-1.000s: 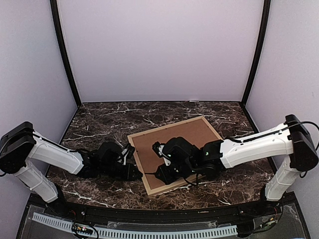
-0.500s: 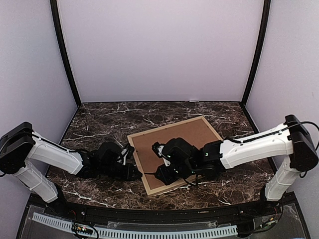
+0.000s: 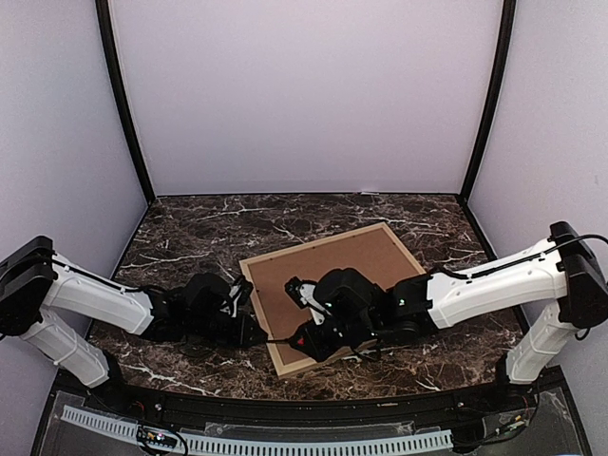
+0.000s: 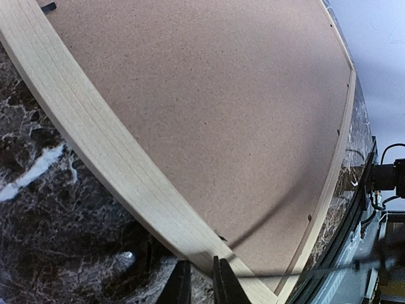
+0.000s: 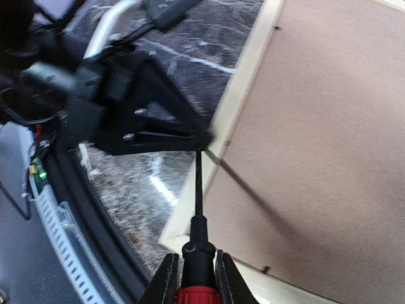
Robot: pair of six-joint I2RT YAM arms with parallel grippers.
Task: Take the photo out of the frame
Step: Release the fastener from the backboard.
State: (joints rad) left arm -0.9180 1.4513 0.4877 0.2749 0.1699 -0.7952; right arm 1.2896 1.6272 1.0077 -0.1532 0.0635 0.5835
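The frame (image 3: 313, 240) lies face down on the marble table, its light wood rail (image 4: 95, 145) around a brown backing board (image 3: 356, 261). The photo is hidden under that board. My left gripper (image 4: 201, 269) is slightly open, its tips against the outer edge of the frame's left rail, holding nothing. My right gripper (image 5: 194, 263) is shut on a screwdriver (image 5: 197, 244) with a red and black handle. The thin shaft reaches to the inner edge of the left rail (image 5: 243, 82), right beside the left gripper's tips (image 5: 190, 136).
Small dark tabs (image 4: 309, 217) sit along the rails at the edge of the backing board (image 5: 329, 126). The table's near edge with a black rim and a white cable strip (image 5: 57, 221) is close behind the frame's near corner. Purple walls enclose the table.
My right arm has barely moved, keeping the screwdriver's tip at the frame's left rail. The left gripper stays at the rail, and the frame has slid slightly left.
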